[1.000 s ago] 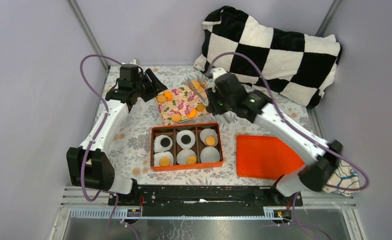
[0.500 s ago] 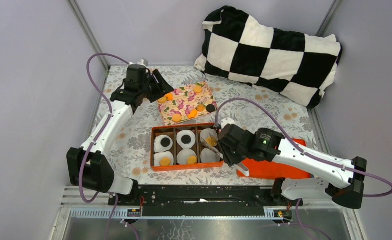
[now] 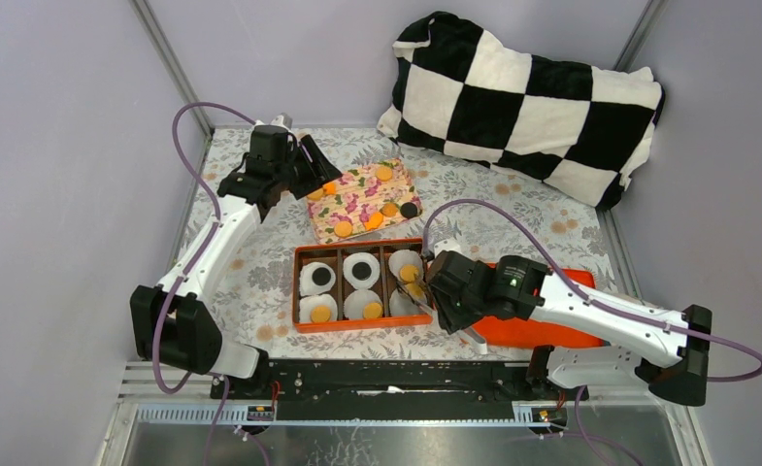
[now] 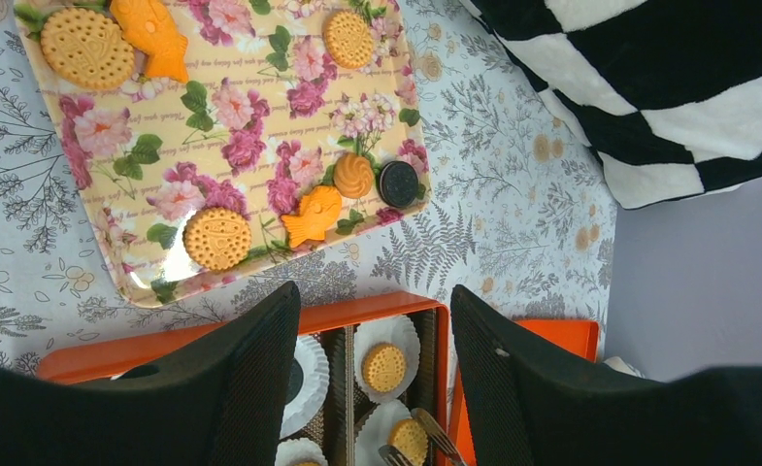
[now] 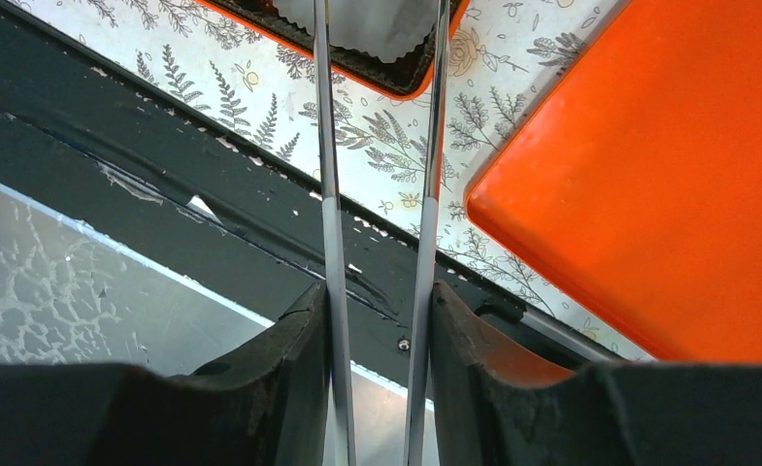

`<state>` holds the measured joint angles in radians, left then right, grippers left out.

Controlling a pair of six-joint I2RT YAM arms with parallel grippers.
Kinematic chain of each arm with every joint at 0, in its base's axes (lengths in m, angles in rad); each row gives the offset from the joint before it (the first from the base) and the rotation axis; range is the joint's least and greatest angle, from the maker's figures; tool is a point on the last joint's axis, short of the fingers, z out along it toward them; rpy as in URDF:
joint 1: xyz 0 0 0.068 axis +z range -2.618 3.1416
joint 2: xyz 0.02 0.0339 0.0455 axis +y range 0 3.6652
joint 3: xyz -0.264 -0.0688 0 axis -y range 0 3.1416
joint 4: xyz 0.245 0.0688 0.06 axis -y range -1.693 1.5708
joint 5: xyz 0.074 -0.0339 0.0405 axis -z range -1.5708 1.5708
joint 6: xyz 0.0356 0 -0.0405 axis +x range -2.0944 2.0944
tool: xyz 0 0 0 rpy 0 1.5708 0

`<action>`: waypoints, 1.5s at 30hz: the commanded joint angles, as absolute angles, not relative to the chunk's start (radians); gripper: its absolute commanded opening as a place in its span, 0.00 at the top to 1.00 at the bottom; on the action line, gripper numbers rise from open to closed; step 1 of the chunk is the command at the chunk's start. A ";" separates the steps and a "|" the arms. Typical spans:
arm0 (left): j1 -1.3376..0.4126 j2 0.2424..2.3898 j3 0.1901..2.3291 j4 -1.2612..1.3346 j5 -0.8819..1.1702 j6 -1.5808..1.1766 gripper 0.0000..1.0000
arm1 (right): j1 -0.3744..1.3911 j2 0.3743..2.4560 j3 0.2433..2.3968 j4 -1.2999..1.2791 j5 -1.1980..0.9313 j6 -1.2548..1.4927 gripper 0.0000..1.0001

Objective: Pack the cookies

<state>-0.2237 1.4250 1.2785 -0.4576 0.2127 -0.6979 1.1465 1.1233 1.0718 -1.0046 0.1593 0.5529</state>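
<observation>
The right pincer [image 5: 375, 311] is clenched on tongs [image 5: 425, 243] (left pincer [image 4: 375, 296] released, farther off); a cookie [image 4: 408, 439] is found straight ahead at the tong tips.

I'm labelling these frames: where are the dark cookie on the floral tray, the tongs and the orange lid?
dark cookie [image 4: 397, 183], left wrist view, centre of its top.
tongs [image 5: 323, 116], right wrist view, left metal arm.
orange lid [image 5: 668, 194], right wrist view, flat middle.
</observation>
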 commanded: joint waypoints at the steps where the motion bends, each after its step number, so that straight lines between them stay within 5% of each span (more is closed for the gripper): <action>1: -0.228 1.441 1.312 -0.452 0.208 -0.686 0.36 | 1.157 1.144 1.083 -0.965 0.127 0.539 0.61; 11: -0.228 1.451 1.314 -0.441 0.228 -0.678 0.32 | 1.157 1.135 1.095 -0.933 0.149 0.532 0.47; 18: -0.228 1.448 1.315 -0.438 0.228 -0.672 0.32 | 1.157 1.128 1.151 -0.932 0.206 0.526 0.64; 29: -0.229 1.449 1.327 -0.428 0.211 -0.669 0.32 | 1.141 1.170 1.375 -0.977 0.607 0.479 0.64; 38: -0.244 1.462 1.322 -0.420 0.221 -0.654 0.33 | 0.755 1.446 1.343 -0.704 0.482 0.251 0.65; 45: -0.247 1.473 1.311 -0.416 0.211 -0.658 0.48 | 0.600 1.709 1.445 -0.528 0.321 0.139 0.68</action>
